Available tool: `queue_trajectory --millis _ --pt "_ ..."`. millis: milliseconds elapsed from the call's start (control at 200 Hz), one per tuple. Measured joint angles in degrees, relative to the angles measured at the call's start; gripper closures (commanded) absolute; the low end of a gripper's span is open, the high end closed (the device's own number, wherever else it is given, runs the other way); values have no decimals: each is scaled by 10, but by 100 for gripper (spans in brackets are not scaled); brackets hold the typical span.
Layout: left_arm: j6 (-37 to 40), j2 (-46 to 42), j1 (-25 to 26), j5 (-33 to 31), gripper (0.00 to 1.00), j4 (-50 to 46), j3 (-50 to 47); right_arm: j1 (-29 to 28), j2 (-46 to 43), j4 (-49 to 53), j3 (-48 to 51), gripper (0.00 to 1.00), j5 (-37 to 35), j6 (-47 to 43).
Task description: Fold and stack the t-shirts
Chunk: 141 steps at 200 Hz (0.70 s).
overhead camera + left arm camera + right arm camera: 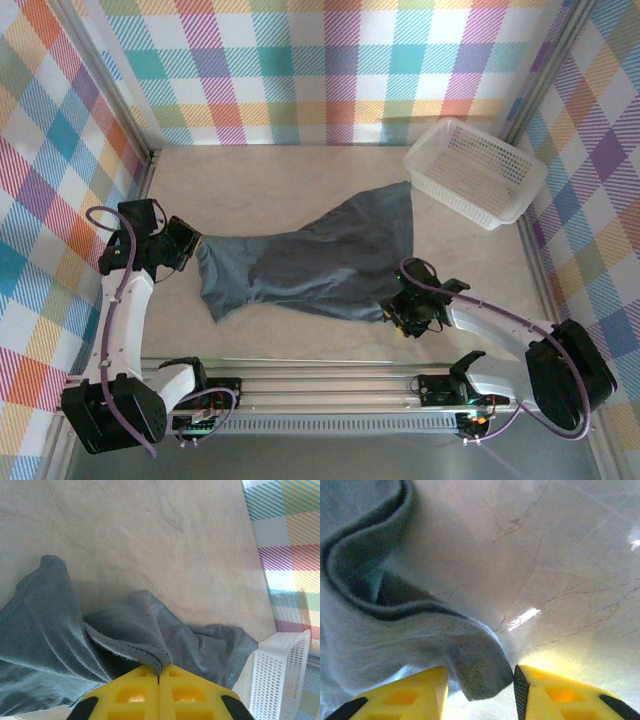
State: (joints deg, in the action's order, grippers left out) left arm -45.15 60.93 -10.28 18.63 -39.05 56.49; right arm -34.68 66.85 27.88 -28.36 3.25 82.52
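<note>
The t-shirt [320,255] lies stretched between both arms, one end clamped in the left gripper [159,680], a corner between the right gripper's [480,685] parted fingers.

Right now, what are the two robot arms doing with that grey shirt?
They are working on a grey t-shirt that lies spread and rumpled on the table, not yet folded. The left gripper is shut, pinching one edge of it. The right gripper sits at the opposite end with its jaws apart and a corner of the cloth between them. The white basket stands at the far right.
</note>
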Motion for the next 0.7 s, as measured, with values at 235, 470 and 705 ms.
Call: queue_trajectory --millis 235,470,705 --pt "0 -5 0 0 100 0 0 -6 16 -15 1 62 -4 20" --pt "0 -7 0 1 100 0 0 -6 73 37 -40 97 -7 13" --pt "0 -7 0 6 100 0 0 -5 91 23 -76 100 -38 -48"
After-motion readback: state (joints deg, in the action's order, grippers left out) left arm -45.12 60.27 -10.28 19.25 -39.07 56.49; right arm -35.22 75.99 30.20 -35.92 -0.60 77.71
